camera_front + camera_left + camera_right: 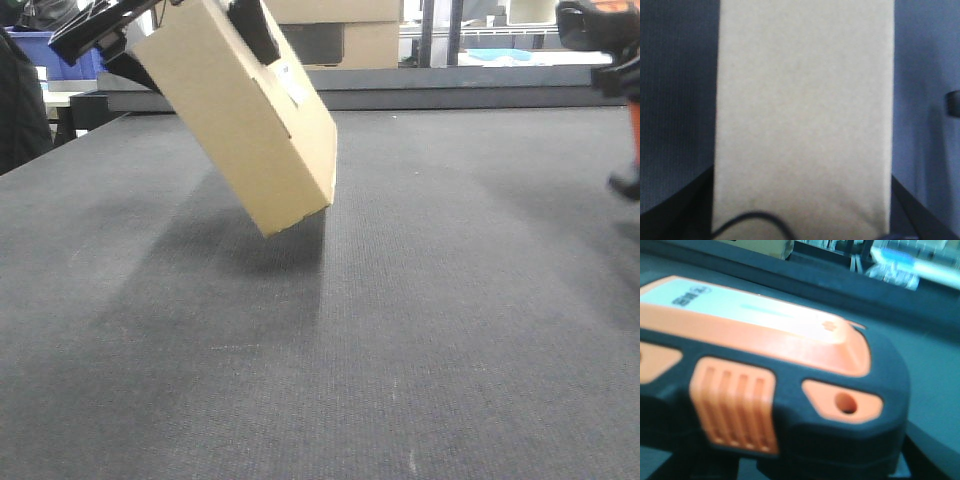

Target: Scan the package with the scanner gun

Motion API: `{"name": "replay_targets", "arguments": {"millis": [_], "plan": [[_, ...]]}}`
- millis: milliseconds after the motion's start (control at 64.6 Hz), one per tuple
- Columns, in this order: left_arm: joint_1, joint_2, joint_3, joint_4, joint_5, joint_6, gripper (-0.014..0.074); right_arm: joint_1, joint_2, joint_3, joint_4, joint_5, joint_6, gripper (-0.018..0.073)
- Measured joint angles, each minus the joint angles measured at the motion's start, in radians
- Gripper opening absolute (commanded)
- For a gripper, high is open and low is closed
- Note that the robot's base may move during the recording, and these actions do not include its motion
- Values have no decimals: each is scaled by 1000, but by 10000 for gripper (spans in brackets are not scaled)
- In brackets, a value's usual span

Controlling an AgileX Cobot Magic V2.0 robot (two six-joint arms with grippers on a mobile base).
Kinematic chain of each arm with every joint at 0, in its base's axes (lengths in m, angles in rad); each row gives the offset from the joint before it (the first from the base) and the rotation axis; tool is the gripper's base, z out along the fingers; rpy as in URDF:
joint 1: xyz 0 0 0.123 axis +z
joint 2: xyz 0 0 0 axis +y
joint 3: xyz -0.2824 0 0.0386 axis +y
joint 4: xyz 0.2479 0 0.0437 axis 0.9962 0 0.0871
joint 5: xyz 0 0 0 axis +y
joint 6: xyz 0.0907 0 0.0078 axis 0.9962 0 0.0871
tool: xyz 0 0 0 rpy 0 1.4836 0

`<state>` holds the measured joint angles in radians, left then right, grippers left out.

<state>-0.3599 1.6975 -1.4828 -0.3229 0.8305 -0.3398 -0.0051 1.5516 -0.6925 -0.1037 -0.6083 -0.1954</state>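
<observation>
At upper left, the left gripper (190, 48) clamps the box (240, 120), which hangs tilted, its low corner just above the table (420, 330). At the far right edge is the scanner (765, 365), filling the right wrist view. The right gripper (790, 470) grips it.

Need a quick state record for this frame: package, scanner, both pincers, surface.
package: tan box, lifted and tilted
label: small, white, on the upper face
left pincer: shut on package
scanner gun: orange and black, fills the right wrist view
right pincer: shut on scanner gun, fingers barely visible
surface: dark grey mat
</observation>
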Motion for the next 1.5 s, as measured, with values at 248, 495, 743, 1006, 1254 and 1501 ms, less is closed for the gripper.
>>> {"name": "replay_targets", "arguments": {"millis": [248,495,743,1006,1254,1501], "plan": [[0,0,0,0,4,0,-111,0,-9,-35,-1,45,-65,-162],[0,0,0,0,4,0,-111,0,21,-35,16,-33,243,-162],[0,0,0,0,4,0,-111,0,108,-35,-76,-176,447,-162],[0,0,0,0,2,0,-111,0,120,-35,-100,-144,459,-162],[0,0,0,0,-9,0,-111,0,160,-33,-100,-132,463,-162],[0,0,0,15,-9,0,-111,0,160,-33,-100,-132,466,-162]]}}
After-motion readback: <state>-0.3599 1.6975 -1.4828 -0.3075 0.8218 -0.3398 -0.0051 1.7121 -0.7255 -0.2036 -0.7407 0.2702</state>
